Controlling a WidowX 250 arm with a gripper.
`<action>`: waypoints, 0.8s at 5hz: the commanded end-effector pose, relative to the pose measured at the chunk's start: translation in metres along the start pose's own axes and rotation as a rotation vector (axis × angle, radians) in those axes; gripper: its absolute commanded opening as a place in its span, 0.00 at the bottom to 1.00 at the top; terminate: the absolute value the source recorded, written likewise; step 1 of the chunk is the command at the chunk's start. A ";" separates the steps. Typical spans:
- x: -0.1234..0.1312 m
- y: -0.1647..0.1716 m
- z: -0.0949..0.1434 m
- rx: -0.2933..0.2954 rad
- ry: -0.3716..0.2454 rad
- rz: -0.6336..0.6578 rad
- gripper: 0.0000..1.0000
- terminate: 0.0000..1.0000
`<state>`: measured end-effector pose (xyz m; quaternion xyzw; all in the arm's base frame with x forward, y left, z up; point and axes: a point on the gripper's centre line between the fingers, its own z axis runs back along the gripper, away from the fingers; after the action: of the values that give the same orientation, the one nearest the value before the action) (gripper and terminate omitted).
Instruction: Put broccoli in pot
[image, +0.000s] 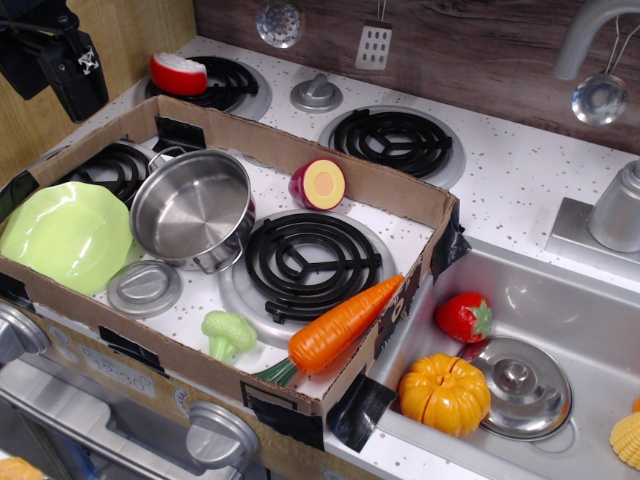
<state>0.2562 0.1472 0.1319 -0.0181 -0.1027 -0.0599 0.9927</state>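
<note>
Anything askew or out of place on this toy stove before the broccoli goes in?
The pot sits tilted, its rim leaning toward the green plate rather than flat. Its lid lies apart in the sink. The broccoli lies beside the carrot.

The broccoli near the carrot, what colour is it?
Pale green, seen in the observation.image view: the broccoli.

Broccoli before pot, beside carrot

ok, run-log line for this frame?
pincer: raised at far-left corner, state unclear | broccoli: on stovetop beside carrot | pot: empty | step: grasp pending
</note>
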 end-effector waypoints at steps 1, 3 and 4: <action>0.000 0.000 0.000 0.000 0.000 0.000 1.00 0.00; -0.003 -0.035 0.009 -0.022 0.001 0.058 1.00 0.00; -0.007 -0.051 0.007 -0.047 0.018 0.093 1.00 0.00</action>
<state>0.2380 0.0941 0.1225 -0.0601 -0.0650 -0.0120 0.9960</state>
